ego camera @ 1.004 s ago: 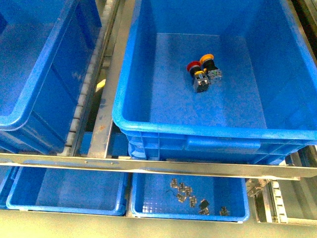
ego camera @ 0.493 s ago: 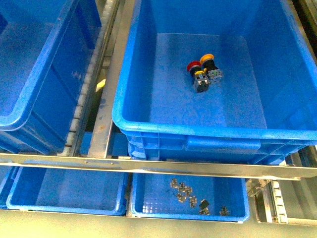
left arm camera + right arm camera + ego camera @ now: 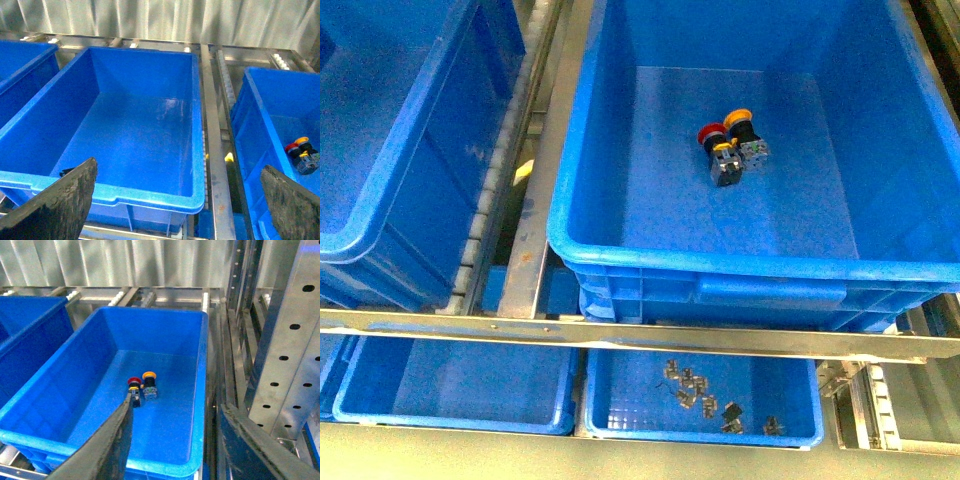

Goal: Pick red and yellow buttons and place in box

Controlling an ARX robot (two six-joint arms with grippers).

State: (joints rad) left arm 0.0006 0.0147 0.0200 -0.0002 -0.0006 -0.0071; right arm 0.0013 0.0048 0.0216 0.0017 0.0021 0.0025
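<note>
Both end effectors stand spread apart and grasp nothing: the left end effector shows two dark fingers wide apart above the rim of a nearly empty crate, and the right end effector hangs open above the near rim of the box. Compared with the earlier front pictures nothing has changed; the buttons lie in the same place and no arm enters that view. The red button and the yellow button lie on the floor of the box, touching each other, on their sides. In the right wrist view the red button and yellow button are just beyond the tip of one finger. A metal rail crosses in front of the box, and below it a shallow tray holds small metal parts
</note>
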